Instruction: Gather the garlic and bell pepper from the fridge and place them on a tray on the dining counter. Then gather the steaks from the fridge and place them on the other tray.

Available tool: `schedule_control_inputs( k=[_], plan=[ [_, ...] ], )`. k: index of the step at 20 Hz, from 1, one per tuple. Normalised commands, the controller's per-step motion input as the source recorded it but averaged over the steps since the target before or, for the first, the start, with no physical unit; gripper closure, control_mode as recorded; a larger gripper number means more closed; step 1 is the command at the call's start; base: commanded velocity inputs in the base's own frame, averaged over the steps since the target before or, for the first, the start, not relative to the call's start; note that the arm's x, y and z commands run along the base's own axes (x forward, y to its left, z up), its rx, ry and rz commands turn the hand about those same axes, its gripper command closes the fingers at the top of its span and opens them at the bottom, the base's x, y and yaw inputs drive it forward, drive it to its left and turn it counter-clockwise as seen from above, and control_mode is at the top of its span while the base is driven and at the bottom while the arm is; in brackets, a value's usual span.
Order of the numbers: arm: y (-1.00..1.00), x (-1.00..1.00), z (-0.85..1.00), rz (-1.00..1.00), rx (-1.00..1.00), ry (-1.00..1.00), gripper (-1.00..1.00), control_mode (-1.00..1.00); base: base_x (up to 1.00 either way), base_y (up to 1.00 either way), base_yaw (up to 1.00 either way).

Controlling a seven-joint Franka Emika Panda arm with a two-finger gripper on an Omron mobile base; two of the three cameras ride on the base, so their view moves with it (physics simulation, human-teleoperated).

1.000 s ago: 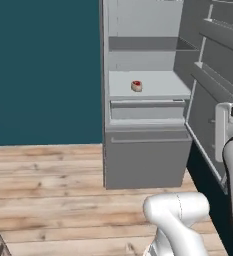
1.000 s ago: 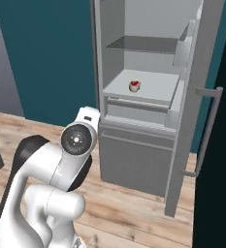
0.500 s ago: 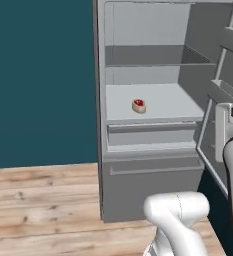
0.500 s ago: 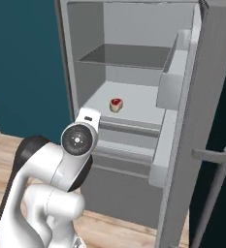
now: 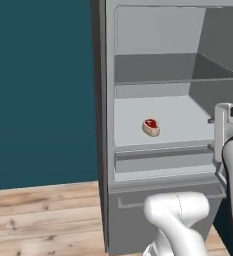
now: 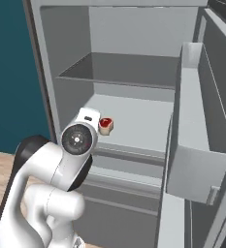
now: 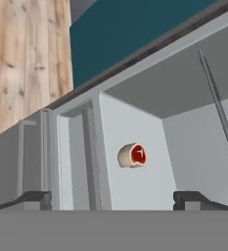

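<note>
The fridge [image 5: 158, 35] stands open in front of me, its pale grey shelves nearly bare. One raw red steak [image 5: 151, 127] with a cream fat rim lies on the bottom shelf [image 6: 134, 121], also seen as the steak [image 6: 105, 125] just past my wrist. In the hand view the steak [image 7: 133, 155] sits ahead of and above my gripper [image 7: 114, 200]. The gripper is open, with nothing between its fingertips [image 7: 37, 198] and a clear gap to the meat. The garlic, bell pepper, trays and dining counter are out of view.
The fridge door [image 6: 216, 97] hangs open on the right with a deep door bin [image 6: 197, 135] jutting inward. A drawer front [image 5: 163, 162] runs below the steak's shelf. A teal wall [image 5: 38, 90] and wooden floor [image 5: 38, 215] lie to the left.
The base has driven closer to the fridge, so the fridge interior and the steak loom larger in both base views. The gripper has stayed open.
</note>
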Motion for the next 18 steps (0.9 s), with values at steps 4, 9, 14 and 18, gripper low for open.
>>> schedule_control_inputs(
  k=[4,9,14,18],
  plan=[
    [0.00,0.00,0.00,0.00,0.00,0.00,-1.00,1.00,0.38,0.19,-0.13],
    [0.00,0.00,0.00,0.00,0.00,0.00,-1.00,1.00,0.16,0.11,-0.10],
    [0.00,0.00,0.00,0.00,0.00,0.00,-1.00,1.00,0.34,0.15,-0.03],
    [0.00,0.00,0.00,0.00,0.00,0.00,-1.00,1.00,0.43,0.18,-0.01]
  ],
)
